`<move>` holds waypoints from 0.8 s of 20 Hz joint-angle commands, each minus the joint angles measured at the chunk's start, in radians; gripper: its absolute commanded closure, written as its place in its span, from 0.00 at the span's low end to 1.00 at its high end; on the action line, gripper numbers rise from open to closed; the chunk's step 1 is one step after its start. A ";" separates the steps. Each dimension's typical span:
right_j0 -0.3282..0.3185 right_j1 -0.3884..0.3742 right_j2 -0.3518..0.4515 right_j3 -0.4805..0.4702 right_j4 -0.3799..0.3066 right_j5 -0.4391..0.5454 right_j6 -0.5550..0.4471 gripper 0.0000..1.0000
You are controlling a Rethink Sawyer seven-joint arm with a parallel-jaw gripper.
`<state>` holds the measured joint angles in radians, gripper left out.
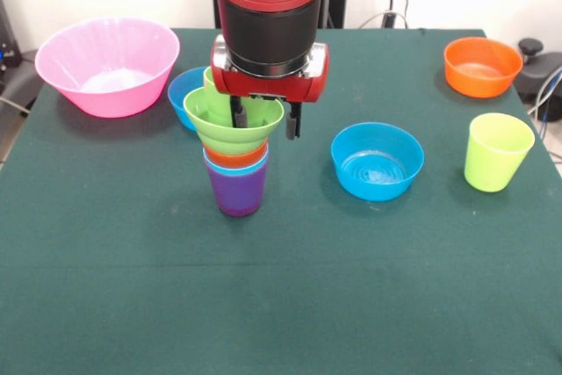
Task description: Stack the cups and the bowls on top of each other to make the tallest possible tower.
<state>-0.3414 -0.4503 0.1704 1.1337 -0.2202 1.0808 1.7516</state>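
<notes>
The tower (pixel 237 169) stands left of the table's middle: a purple cup (pixel 239 194) at the base, a light blue cup (pixel 255 165) and an orange cup (pixel 230 155) nested in it, and a stepped green cup (pixel 219 120) on top. My gripper (pixel 264 118) is open and straddles the green cup's right rim, one finger inside the cup and the other outside. A yellow-green cup (pixel 498 152) stands alone at the right. Loose bowls: a blue one (pixel 378 161) right of the tower, an orange one (pixel 482 66) at the far right, and a large pink one (pixel 107 66) at the far left.
Behind the tower a second blue bowl (pixel 184 90) is partly hidden by the green cup and the arm, with a sliver of something light green (pixel 209 79) beside it. Green cloth (pixel 281 305) covers the table.
</notes>
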 commanded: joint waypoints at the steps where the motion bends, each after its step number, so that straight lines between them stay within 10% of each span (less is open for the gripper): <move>1: -0.006 0.024 0.060 0.082 -0.065 -0.079 -0.117 0.00; 16: -0.010 0.029 0.065 0.080 -0.077 -0.112 -0.140 0.00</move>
<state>-0.3415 -0.4503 0.1726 1.1361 -0.2205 1.0431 1.7516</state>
